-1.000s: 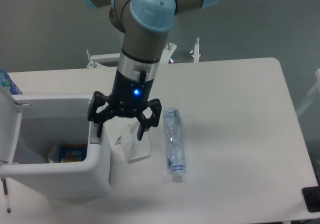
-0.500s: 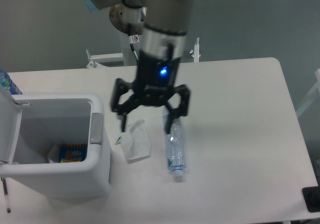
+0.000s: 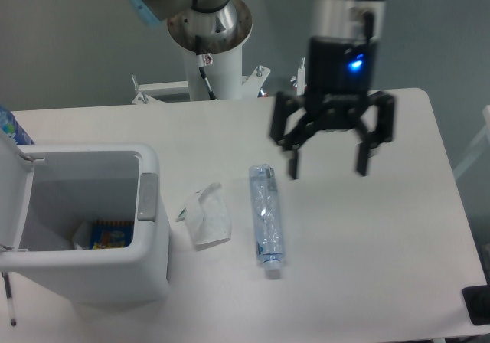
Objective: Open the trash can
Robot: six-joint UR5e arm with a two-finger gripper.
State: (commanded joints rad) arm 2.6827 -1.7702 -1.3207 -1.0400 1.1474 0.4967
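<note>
Trash can (image 3: pixel 84 228) lid up, far left | gripper (image 3: pixel 328 165) spread wide, empty, well apart

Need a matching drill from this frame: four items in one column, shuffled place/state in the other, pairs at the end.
Items
1. trash can
2. tool
3. plastic bottle
4. crumpled tissue

Place or state
A. lying on its side on the table, cap toward the camera
B. lid swung up, inside exposed, grey button on the rim
C. open and empty, hanging over the right part of the table
D. on the table between the bin and the bottle

Pairs: 1-B, 2-C, 3-A, 4-D
</note>
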